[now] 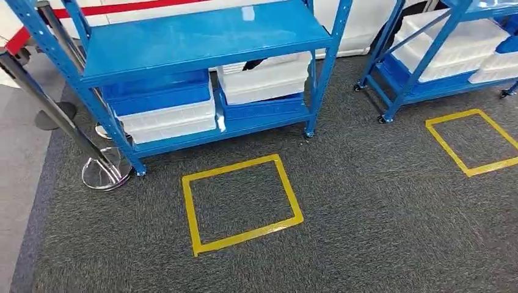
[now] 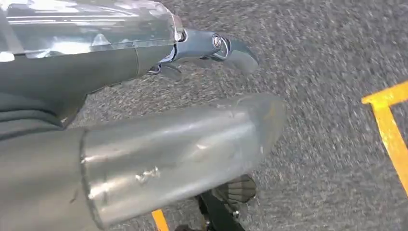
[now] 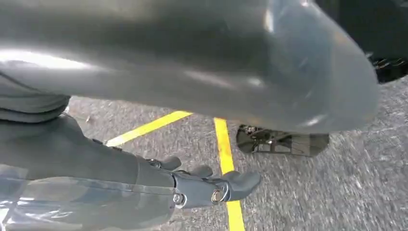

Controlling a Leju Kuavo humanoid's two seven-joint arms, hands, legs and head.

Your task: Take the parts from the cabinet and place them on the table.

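Blue steel cabinet straight ahead in the head view, upper shelf board bare, lower shelf carrying stacked blue and white bins on one side and a white bin over a blue one on the other. Parts for the task probably inside these bins, as a judgement only, since the bin walls hide the contents. Yellow tape square on the dark grey carpet just before the cabinet, most likely marking the standing place for reaching the shelf. Second blue cabinet with white bins further to the right, with its own yellow square in front. Chrome-footed barrier post beside the first cabinet's left leg, probably there to fence off the work area. Red stripe on the white vehicle behind, but no letters, labels or brand marks readable anywhere. Next, the left wrist view: left hand hanging low over the carpet, thumb and dark fingers apart and only lightly bent, nothing between them. Piece of yellow tape near on the carpet. Then the right wrist view: right hand hanging in the same manner, fingers loosely extended, thumb apart from them, holding nothing. Yellow tape lines on the carpet under it. Arms down at the sides, judged as the walking posture, with the approach to the cabinet not yet finished and no part taken.
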